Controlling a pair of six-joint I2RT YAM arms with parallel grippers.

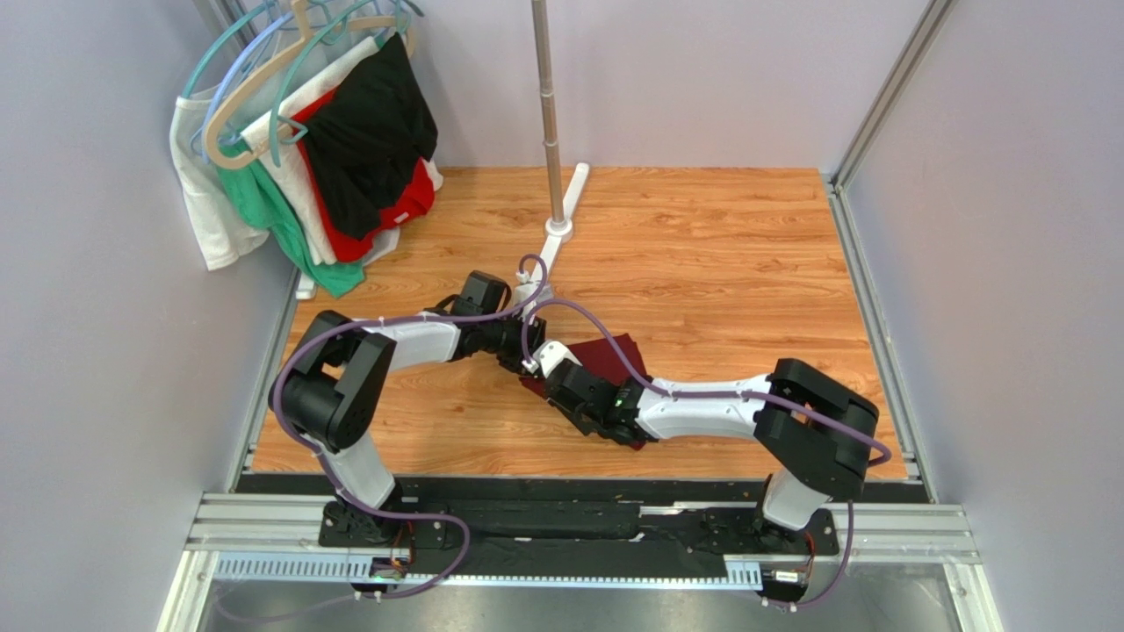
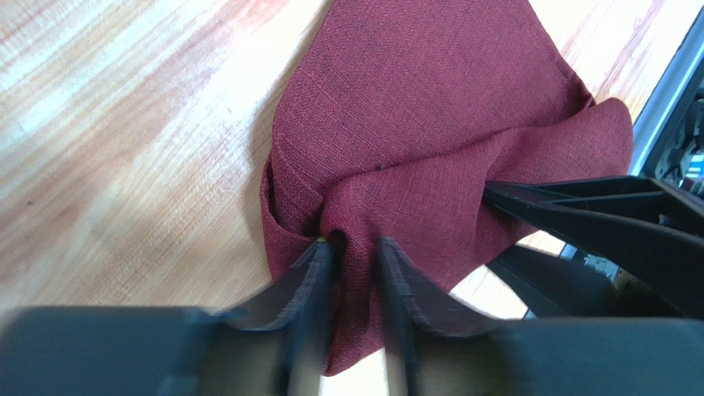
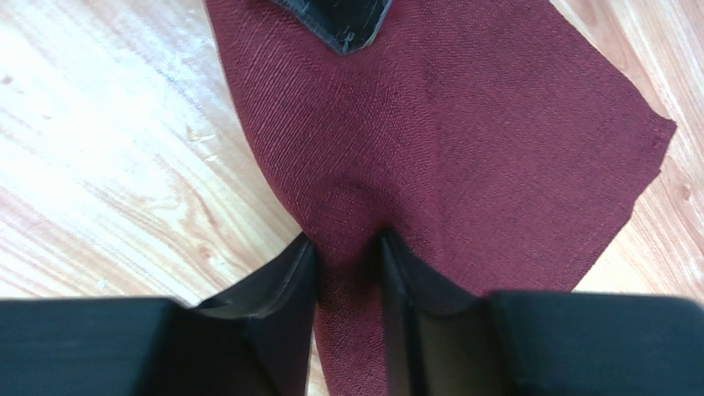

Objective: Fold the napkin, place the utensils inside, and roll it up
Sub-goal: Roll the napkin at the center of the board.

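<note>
The dark maroon napkin (image 1: 616,358) lies crumpled on the wooden tabletop between both arms. In the left wrist view the napkin (image 2: 430,107) is bunched into a ridge. My left gripper (image 2: 354,247) pinches that ridge at the near edge. My right gripper (image 3: 347,243) is closing on a fold of the napkin (image 3: 463,140) at its near corner. Seen from above, the left gripper (image 1: 532,369) and the right gripper (image 1: 561,382) meet at the cloth's left side, almost touching. The right gripper's fingers (image 2: 578,206) reach into the left wrist view. The utensils are out of view.
Garments on hangers (image 1: 317,145) hang at the back left corner. A metal pole (image 1: 545,92) rises from a white base (image 1: 565,211) at the back middle. Grey walls and aluminium rails (image 1: 864,303) bound the wooden table (image 1: 739,250).
</note>
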